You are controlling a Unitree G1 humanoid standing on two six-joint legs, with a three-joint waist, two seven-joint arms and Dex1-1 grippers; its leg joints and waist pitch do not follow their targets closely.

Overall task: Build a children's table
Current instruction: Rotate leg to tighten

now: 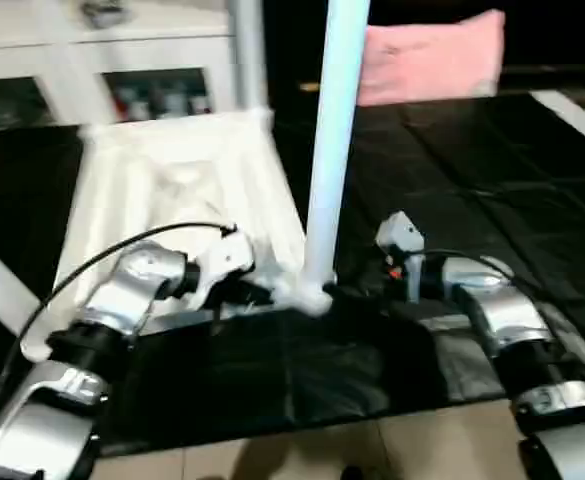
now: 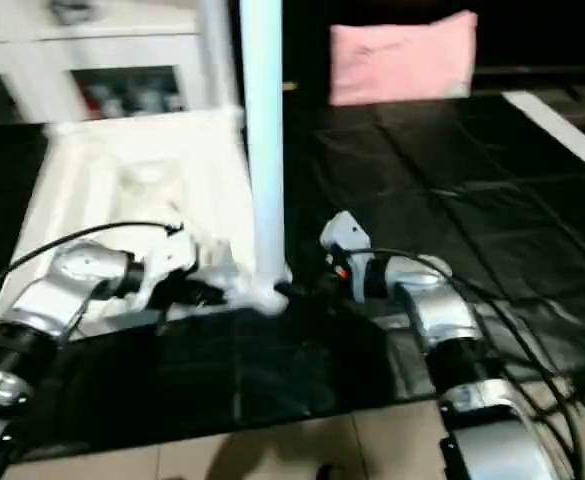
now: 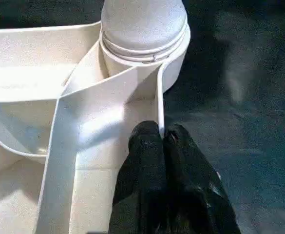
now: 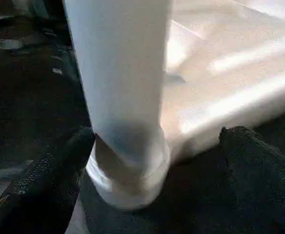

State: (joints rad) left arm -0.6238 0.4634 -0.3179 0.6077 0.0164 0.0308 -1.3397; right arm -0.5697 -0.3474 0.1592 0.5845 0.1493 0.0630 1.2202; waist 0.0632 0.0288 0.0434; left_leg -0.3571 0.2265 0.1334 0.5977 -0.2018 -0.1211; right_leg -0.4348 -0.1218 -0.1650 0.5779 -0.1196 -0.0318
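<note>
On a black floor mat (image 1: 442, 150), the white plastic tabletop (image 1: 172, 190) of a children's table lies upside down, its ribbed underside facing up. One white tapered leg (image 1: 332, 130) stands upright in the round corner socket (image 3: 174, 58) at the tabletop's near right corner, rising out of the top of the head camera's view. Another leg (image 1: 250, 55) stands at the far right corner.

From the left, the left gripper (image 3: 159, 139) reaches toward that near corner. Its two black fingers are closed on the tabletop's thin rim wall beside the socket. From the right, the right gripper (image 4: 152, 146) has its fingers spread wide, one on each side of the leg's base just above the socket, neither clearly touching it.

Behind the tabletop stands a white glass-door cabinet (image 1: 92, 60). A pink cushion (image 1: 432, 55) lies at the far edge of the mat.
</note>
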